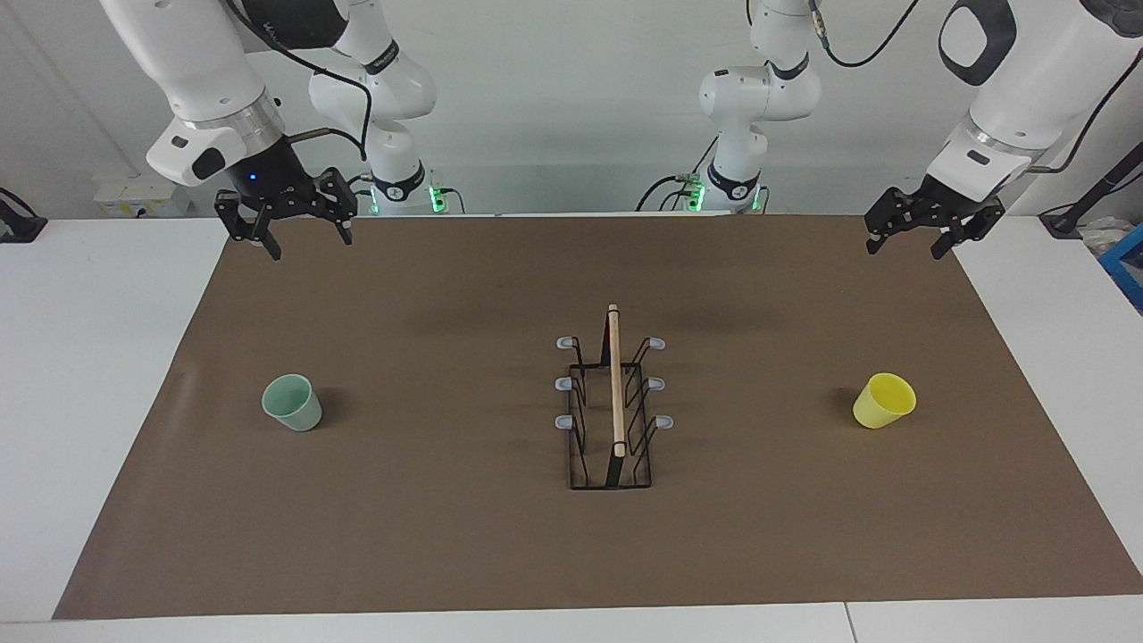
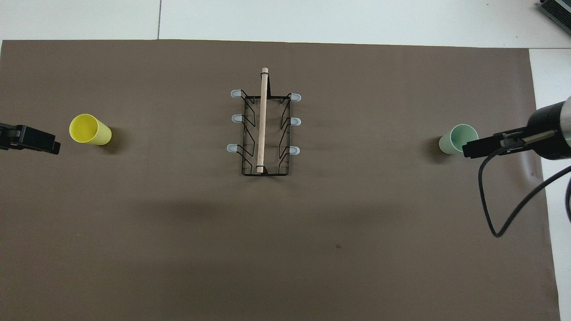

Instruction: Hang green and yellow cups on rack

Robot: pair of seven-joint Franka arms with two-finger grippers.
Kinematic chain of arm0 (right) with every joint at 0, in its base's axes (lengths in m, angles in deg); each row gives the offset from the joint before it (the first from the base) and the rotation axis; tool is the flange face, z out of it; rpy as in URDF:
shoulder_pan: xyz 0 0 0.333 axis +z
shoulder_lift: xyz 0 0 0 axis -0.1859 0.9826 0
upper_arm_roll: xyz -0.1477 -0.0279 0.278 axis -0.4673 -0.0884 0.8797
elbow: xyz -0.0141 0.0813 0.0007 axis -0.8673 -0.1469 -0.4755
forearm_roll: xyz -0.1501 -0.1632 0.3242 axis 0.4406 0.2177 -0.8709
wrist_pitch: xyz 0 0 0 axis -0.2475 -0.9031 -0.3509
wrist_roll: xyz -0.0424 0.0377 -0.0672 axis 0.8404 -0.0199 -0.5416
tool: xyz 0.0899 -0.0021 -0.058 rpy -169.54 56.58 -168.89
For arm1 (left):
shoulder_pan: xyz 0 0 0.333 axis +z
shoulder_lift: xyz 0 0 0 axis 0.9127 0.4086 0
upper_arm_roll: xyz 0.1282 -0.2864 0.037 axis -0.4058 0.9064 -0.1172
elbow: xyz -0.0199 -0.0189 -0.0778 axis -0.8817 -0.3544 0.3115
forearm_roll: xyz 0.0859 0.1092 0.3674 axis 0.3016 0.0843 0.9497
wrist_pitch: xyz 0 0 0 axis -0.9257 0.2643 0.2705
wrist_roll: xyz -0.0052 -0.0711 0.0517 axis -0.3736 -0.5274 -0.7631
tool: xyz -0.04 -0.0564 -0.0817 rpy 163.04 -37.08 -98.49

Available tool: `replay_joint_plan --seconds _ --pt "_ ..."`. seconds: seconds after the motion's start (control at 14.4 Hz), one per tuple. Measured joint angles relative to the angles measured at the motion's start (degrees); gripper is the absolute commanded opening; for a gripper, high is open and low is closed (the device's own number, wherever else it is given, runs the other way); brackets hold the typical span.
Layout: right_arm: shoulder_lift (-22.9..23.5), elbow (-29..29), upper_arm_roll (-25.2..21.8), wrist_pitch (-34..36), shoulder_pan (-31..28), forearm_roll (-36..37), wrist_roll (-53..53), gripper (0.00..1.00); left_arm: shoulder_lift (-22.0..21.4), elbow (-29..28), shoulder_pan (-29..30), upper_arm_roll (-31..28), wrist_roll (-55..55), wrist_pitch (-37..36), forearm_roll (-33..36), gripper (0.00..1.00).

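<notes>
Our left hand [image 1: 933,234] up over mat's robot-side edge, fingers apart, holding nothing; our right hand [image 1: 286,228] same at its own corner, fingers apart, empty. Both arms wait.

Rack [image 1: 613,406] mid-mat, all six grey-tipped prongs bare. Yellow cup [image 1: 884,401] upright toward left arm's end; mint green cup [image 1: 292,403] likewise toward right arm's end. Both well apart from rack.

We judge task unstarted: two picks, two hangs left.

Brown mat [image 1: 446,536] open all round; white surface [image 1: 89,402] borders it. Wide room for approach.
</notes>
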Motion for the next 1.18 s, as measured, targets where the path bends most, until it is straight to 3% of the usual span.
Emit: replay_joint_plan --seconds 0.63,0.97,1.18 --pt "0.0 0.0 0.0 0.0 0.0 0.0 0.0 1.00 0.0 -0.3 0.0 0.3 -1.2 0.0 0.0 1.00" --pt "0.3 0.0 0.0 -0.1 -0.3 0.4 0.0 1.00 0.1 -1.6 0.1 -0.1 -11.2 0.3 -0.7 1.00" --pt "0.3 -0.3 0.0 -0.6 -0.6 5.6 -1.0 1.00 2.0 -2.3 0.1 -2.5 -18.0 0.8 -4.7 1.00"
